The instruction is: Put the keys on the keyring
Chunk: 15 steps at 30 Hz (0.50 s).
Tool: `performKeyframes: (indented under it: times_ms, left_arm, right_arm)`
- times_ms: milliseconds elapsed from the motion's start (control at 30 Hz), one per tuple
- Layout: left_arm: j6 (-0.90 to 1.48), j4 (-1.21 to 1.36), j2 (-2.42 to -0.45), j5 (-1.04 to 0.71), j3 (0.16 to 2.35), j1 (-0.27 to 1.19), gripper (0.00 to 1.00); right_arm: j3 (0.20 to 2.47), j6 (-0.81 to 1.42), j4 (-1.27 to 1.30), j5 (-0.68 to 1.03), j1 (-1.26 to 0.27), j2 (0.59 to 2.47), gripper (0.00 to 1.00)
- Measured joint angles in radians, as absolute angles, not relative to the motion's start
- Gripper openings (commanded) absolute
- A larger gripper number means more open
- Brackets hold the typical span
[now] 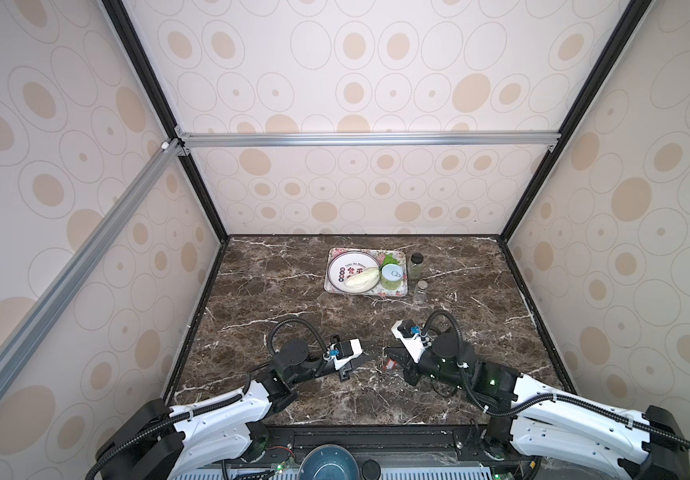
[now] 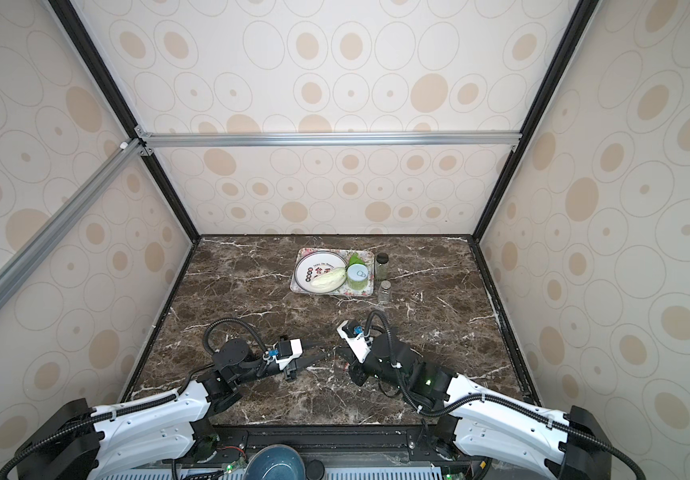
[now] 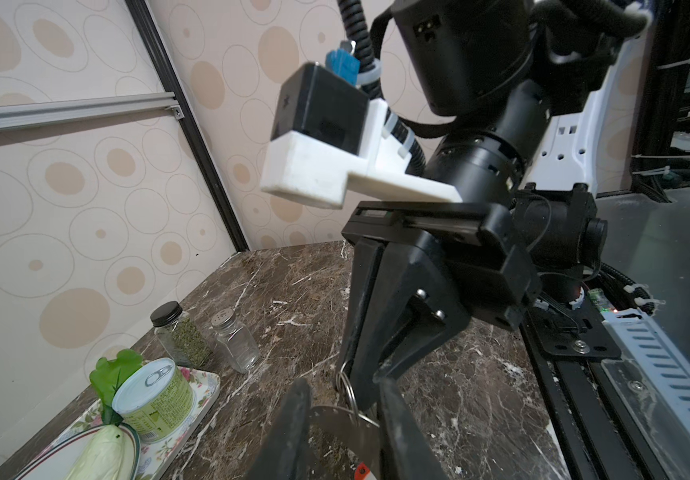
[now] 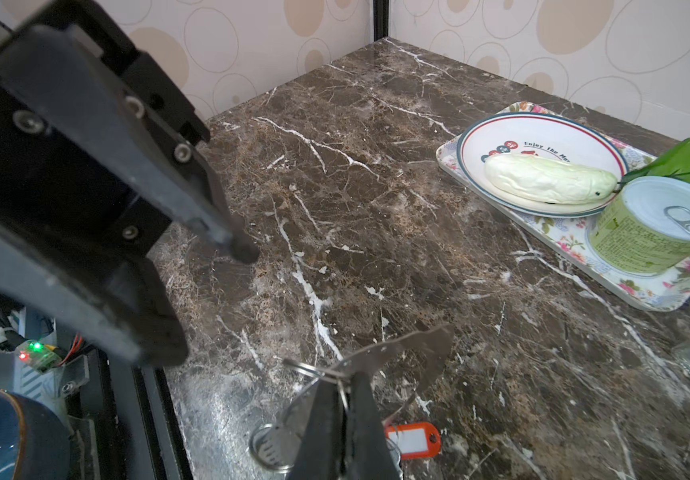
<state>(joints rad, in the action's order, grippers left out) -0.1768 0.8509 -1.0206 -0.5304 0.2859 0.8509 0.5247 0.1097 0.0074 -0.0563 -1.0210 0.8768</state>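
**A:** Where does the left gripper (image 1: 366,358) stand?

**B:** At 6 o'clock over the table (image 1: 276,291), raised. Its fingers are apart and grip nothing. It seems placed to meet the keyring (image 4: 413,353) from the left.

**A:** And the keyring?

**B:** Just right of it, lifted off the marble and tilted. The right gripper (image 4: 345,378) has its fingers pressed together on the plate's rim, with a wire ring (image 4: 308,368) caught at the same spot. Holding the plate up like that probably makes the rim holes easier to reach.

**A:** The keys?

**B:** The red-tagged key (image 4: 411,440) hangs in the air beneath the right gripper. Whether it is threaded yet cannot be told. No second key can be made out.

**A:** What does one view give that another lacks?

**B:** In both top views the plate is nearly lost against the marble, and only a red speck shows. The right wrist view shows the pinch itself. The left wrist view shows the plate between the left fingers (image 3: 289,432). Only the top views place the tray (image 1: 366,294), at 12 o'clock and well apart.
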Motion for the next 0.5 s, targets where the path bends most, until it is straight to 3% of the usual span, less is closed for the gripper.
performKeyframes:
  times_ms: [500]
  left_arm:
    - [-0.189,0.778,-1.048,-0.553,0.325,0.851,0.28]
  right_arm:
    - [0.527,0.054,-0.009,-0.19,-1.105,0.877,0.0]
